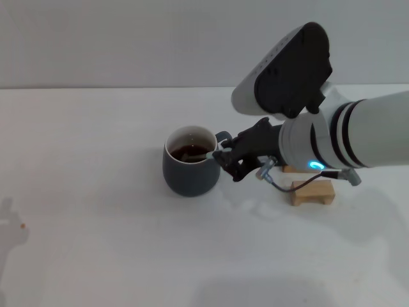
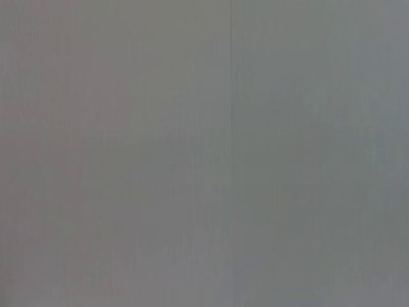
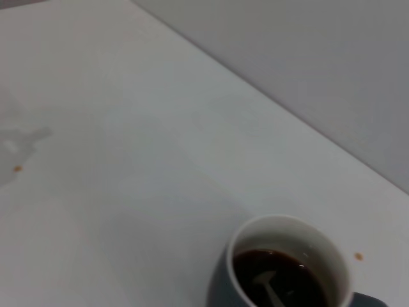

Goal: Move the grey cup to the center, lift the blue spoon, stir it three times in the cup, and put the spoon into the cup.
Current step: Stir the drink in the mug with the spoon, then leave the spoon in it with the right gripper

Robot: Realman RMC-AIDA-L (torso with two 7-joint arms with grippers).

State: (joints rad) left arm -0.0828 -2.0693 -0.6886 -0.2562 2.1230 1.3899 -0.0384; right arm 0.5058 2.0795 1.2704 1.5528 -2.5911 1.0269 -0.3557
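1. We had the grey cup [image 1: 190, 171] standing on the bench [image 1: 96, 243].
2. Our right hand [image 1: 225, 158] by its handle gripped the blue spoon [image 3: 271, 290], bowl dipped in the coffee for stirring.

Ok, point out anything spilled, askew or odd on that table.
Two tiny orange-brown specks lie on the white table: one far from the blue-grey ceramic mug at, one near it at. Possibly splashes. Nothing else stands out.

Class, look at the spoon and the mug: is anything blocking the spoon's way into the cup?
Nothing visible does. The blue spoon already dips into the dark liquid inside the grey cup, with the right tool at the rim by the handle.
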